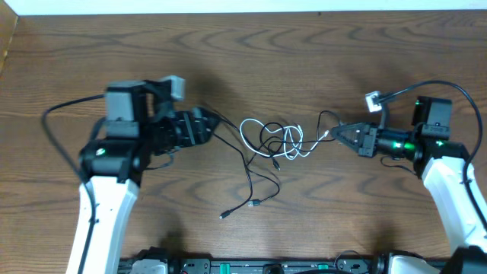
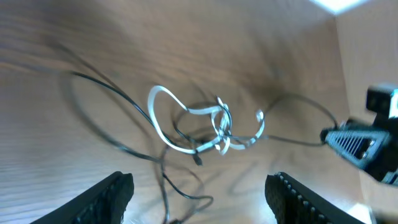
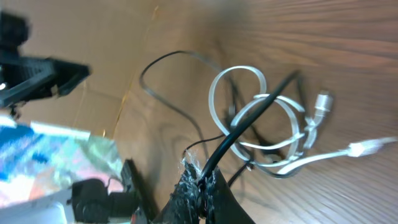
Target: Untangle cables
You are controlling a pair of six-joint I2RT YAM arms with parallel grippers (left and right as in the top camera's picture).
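Two cables lie tangled in the middle of the table [image 1: 304,46], the white cable [image 1: 255,131] in loops and the black cable [image 1: 251,171] trailing toward the near edge. The left gripper [image 1: 205,122] sits just left of them and the right gripper [image 1: 338,134] touches their right side.

From the left wrist, the jaws stand spread wide with nothing between them and the tangle ahead.

From the right wrist, the jaws are pressed together, pinching the black cable beside the white loops.

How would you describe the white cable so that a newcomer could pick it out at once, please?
On the wooden table, look midway between the left gripper and the right gripper. The white cable is the looped strand there; unlike the black cable tangled with it, it is pale and does not trail toward the front edge.
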